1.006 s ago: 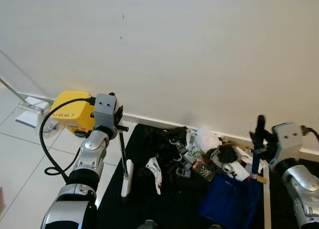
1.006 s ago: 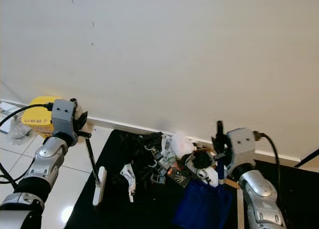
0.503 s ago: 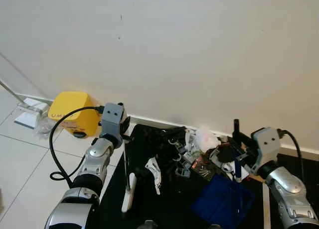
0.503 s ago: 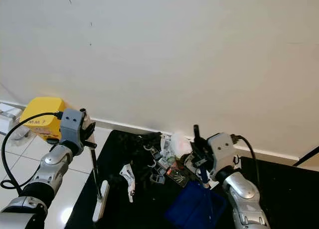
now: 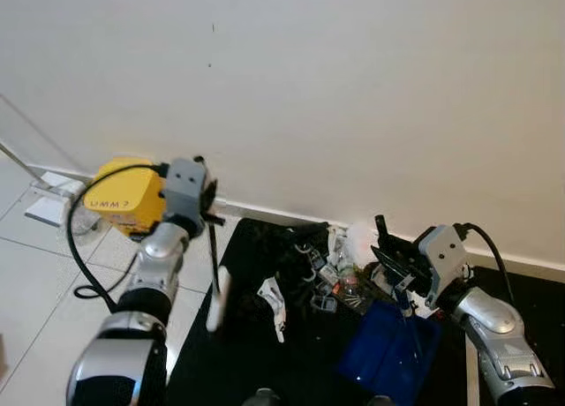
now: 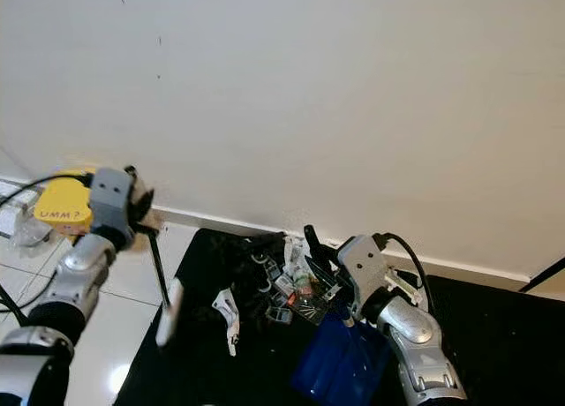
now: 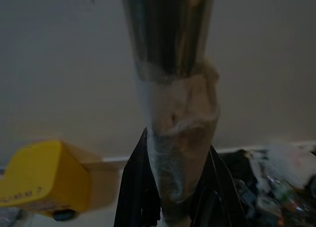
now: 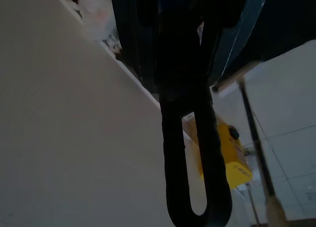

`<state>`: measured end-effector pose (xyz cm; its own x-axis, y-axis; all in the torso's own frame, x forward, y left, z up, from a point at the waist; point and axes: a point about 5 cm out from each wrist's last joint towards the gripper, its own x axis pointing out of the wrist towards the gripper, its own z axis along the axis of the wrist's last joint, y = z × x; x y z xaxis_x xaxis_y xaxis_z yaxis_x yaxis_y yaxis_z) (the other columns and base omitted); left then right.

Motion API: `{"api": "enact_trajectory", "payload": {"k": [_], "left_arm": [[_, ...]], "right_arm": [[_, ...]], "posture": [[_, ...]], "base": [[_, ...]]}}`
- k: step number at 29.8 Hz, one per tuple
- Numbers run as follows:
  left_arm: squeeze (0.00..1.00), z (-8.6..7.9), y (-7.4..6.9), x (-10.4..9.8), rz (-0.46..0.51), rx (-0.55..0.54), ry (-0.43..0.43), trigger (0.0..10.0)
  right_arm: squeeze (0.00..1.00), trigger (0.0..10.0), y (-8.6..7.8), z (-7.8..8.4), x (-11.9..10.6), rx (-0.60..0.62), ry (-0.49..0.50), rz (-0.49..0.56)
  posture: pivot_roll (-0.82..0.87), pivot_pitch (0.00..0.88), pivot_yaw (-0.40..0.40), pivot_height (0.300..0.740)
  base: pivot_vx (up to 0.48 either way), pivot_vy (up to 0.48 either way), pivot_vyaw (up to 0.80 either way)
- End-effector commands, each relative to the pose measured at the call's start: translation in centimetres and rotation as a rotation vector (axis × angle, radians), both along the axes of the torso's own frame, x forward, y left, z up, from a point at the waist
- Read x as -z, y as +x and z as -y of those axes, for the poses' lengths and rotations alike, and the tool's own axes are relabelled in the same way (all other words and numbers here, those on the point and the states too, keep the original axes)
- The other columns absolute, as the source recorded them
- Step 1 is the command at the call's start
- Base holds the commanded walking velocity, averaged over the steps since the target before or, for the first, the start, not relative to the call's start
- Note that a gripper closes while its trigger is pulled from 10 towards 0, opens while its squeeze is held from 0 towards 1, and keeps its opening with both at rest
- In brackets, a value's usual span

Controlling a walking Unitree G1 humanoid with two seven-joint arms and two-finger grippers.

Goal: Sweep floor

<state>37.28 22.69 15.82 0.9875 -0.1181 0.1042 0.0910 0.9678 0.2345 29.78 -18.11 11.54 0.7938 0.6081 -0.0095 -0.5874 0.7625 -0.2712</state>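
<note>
My left gripper (image 5: 207, 214) is shut on the thin dark handle of a broom (image 5: 213, 256), whose white head (image 5: 217, 302) hangs blurred over the left edge of a black mat (image 5: 265, 362). In the left wrist view the taped metal handle (image 7: 178, 133) sits between the fingers. A pile of mixed litter (image 5: 328, 269) lies on the mat by the wall. My right gripper (image 5: 402, 269) is shut on the handle of a blue dustpan (image 5: 388, 349), which rests just right of the pile. The handle's black end loop (image 8: 195, 153) fills the right wrist view.
A yellow box (image 5: 124, 199) stands against the wall at the left, beside white tiles (image 5: 44, 318). A plain white wall (image 5: 353, 88) with a skirting board runs behind everything. A white curved piece (image 5: 275, 304) lies apart from the pile.
The right gripper has carried the dustpan leftward, up to the litter pile. The left gripper has risen and swung the broom head to the left and up, away from the pile.
</note>
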Motion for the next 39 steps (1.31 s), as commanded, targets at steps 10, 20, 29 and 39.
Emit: {"api": "enact_trajectory", "payload": {"k": [10,20,29,39], "left_arm": [[0.00,-0.6,-1.4,5.1,-0.238,-0.054,0.000,10.0],[0.00,0.3,0.0,2.8,-0.153,-0.060,-0.083,10.0],[0.00,2.6,0.7,2.0,-0.089,-0.035,0.013,10.0],[0.00,4.4,0.2,4.3,-0.188,-0.026,-0.344,10.0]], "right_arm": [[0.00,10.0,-0.7,-3.3,2.0,-0.157,-0.009,-0.060],[0.00,10.0,-0.3,-3.4,2.5,-0.150,-0.051,-0.055],[0.00,10.0,0.7,-3.2,2.8,-0.117,-0.107,-0.041],[0.00,10.0,1.8,-4.4,2.0,-0.087,-0.010,0.014]], "posture": [[-0.06,0.279,0.092,0.740],[-0.07,0.283,0.089,0.740],[-0.06,0.277,0.095,0.740],[-0.09,0.290,0.094,0.740]], "base": [[0.000,0.000,0.00],[0.000,0.000,0.00],[0.000,0.000,0.00],[0.000,0.000,0.00]]}}
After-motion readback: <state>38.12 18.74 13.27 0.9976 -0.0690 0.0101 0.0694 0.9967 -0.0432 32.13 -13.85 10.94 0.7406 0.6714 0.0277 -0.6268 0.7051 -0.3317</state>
